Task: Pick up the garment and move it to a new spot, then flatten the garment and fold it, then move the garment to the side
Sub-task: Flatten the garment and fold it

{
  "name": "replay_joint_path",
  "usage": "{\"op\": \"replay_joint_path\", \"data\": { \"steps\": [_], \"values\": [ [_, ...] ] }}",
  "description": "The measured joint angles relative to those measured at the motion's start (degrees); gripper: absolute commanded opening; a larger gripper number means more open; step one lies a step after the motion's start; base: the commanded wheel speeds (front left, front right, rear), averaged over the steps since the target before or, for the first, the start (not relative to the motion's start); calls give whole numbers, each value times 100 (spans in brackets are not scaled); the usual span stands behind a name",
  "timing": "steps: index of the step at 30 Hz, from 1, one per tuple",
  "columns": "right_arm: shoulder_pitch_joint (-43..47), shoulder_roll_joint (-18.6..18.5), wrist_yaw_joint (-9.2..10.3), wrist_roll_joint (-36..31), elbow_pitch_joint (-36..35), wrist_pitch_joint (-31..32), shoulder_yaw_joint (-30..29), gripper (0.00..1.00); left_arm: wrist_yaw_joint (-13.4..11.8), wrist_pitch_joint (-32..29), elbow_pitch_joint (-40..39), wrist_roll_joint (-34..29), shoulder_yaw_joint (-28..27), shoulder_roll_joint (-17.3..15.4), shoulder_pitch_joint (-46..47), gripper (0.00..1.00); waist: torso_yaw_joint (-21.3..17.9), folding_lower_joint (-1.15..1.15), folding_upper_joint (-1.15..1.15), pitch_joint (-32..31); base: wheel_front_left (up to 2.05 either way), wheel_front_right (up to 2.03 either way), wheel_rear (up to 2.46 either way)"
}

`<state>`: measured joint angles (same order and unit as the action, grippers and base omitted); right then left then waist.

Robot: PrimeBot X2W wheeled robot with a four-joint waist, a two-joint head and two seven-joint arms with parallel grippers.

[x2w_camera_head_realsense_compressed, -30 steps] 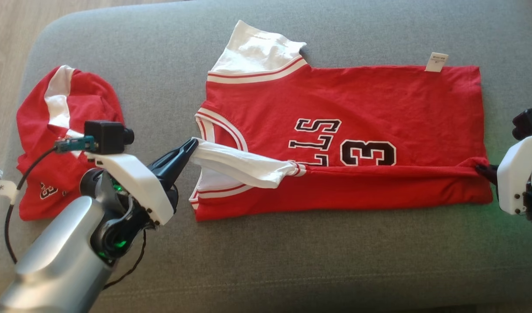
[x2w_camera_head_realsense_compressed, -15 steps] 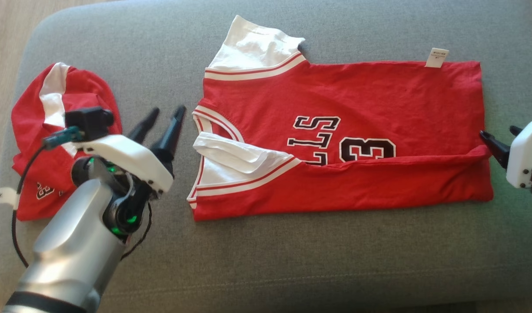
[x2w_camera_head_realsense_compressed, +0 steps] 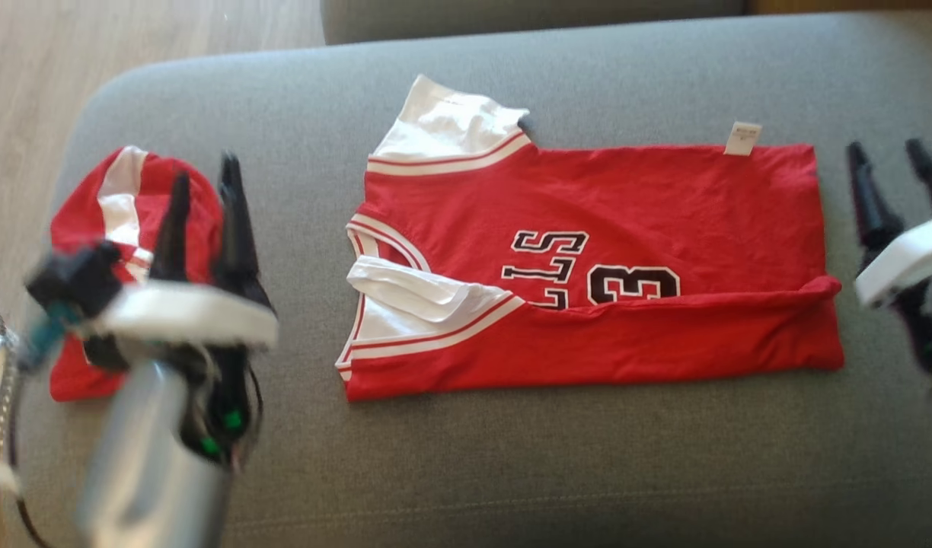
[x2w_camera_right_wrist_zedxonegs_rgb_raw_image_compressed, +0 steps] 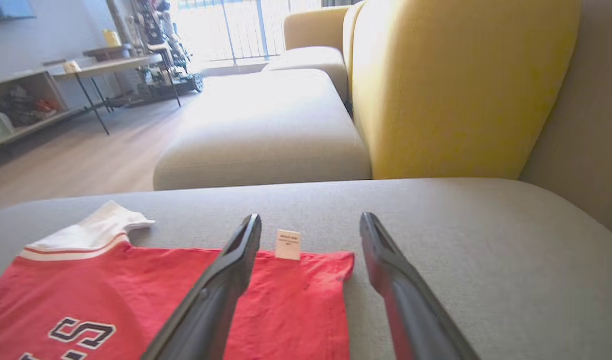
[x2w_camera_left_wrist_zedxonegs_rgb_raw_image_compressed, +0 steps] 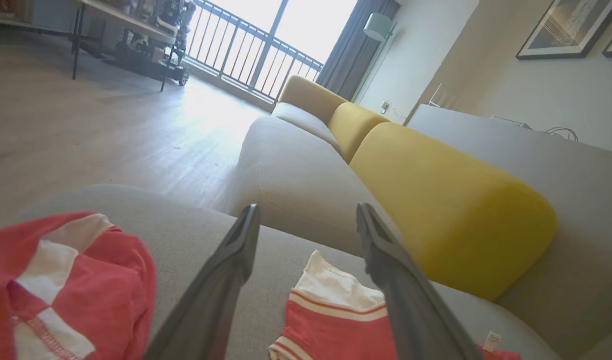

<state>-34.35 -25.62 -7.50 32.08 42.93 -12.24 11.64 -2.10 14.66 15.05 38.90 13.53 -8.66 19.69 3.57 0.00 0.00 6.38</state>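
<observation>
The garment (x2w_camera_head_realsense_compressed: 588,259) lies spread on the grey cushion (x2w_camera_head_realsense_compressed: 512,472), collar end toward the robot's left. Its near long edge is folded up over the body and covers the lower part of the black print. One white sleeve (x2w_camera_head_realsense_compressed: 420,293) rests on that fold; the other projects from the far edge. A small white tag (x2w_camera_head_realsense_compressed: 742,138) sticks out of the far edge near the hem.

Off the garment's collar end, clear of it, the left gripper (x2w_camera_head_realsense_compressed: 205,169) hangs above a smaller red piece (x2w_camera_head_realsense_compressed: 78,221), fingers spread wide and empty. Off the hem end, also clear of the fabric, the right gripper (x2w_camera_head_realsense_compressed: 885,147) stands fully spread with nothing between its fingers.

Beyond the garment's far edge stands a yellow backrest (x2w_camera_right_wrist_zedxonegs_rgb_raw_image_compressed: 461,85) with a pale seat (x2w_camera_right_wrist_zedxonegs_rgb_raw_image_compressed: 266,130) alongside. Wooden floor (x2w_camera_left_wrist_zedxonegs_rgb_raw_image_compressed: 86,130) extends from there to a bright railed window (x2w_camera_left_wrist_zedxonegs_rgb_raw_image_compressed: 256,55).
</observation>
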Motion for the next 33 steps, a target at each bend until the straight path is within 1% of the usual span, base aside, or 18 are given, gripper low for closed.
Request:
{"op": "replay_joint_path", "data": {
  "steps": [2,5,8,10,12,13,16,18,24,26,28,29,33],
  "values": [
    [402,243,0,-359,-335,-133,-309,100,16,3,-301,-502,-169,260,-495,100,-1,0,0,-85,0,0,0],
    [1104,658,0,-1134,-1016,-198,-854,100,118,2,-519,-951,-345,567,-1085,100,-16,0,0,-167,0,0,0],
    [1816,1194,-1,-1859,-1989,-205,-1395,100,265,2,-597,-1201,-444,597,-1405,100,-17,0,0,-250,0,0,0],
    [2283,1621,0,-2161,-2611,-222,-1710,100,368,2,-586,-1282,-464,594,-1555,100,1,0,0,-310,0,0,0],
    [2755,1952,0,-2463,-3107,-222,-1858,100,365,2,-573,-1483,-386,594,-1725,100,12,0,0,-365,0,0,0],
    [2755,1952,0,-2463,-3107,-222,-1858,100,365,2,-573,-1483,-386,594,-1725,100,12,0,0,-365,0,0,0],
    [3327,2198,0,-2621,-3403,-222,-1933,100,361,2,-482,-1385,-225,594,-2002,100,-9,0,0,-419,0,0,0],
    [3549,2238,0,-2673,-3473,-222,-1930,100,309,2,-390,-1284,-124,594,-2139,100,-36,0,0,-453,0,0,0],
    [3611,2275,0,-2689,-3642,-222,-1836,100,313,0,-14,-1202,29,590,-2154,100,-162,0,0,-469,0,0,0],
    [3611,2287,0,-2696,-3646,-222,-1835,100,430,-1,52,-935,109,592,-2125,100,-217,0,0,-448,0,0,0],
    [3611,2287,0,-2687,-3650,-222,-1833,100,464,-1,230,-734,191,590,-2037,100,-279,0,0,-414,0,0,0],
    [3611,2288,0,-2679,-3654,-222,-1822,100,454,-1,364,-760,240,590,-1985,100,-314,0,0,-396,0,0,0],
    [3605,2290,0,-2680,-3678,-222,-1783,100,236,-2,808,-751,271,593,-1807,100,-465,0,0,-311,0,0,0]
  ]
}}
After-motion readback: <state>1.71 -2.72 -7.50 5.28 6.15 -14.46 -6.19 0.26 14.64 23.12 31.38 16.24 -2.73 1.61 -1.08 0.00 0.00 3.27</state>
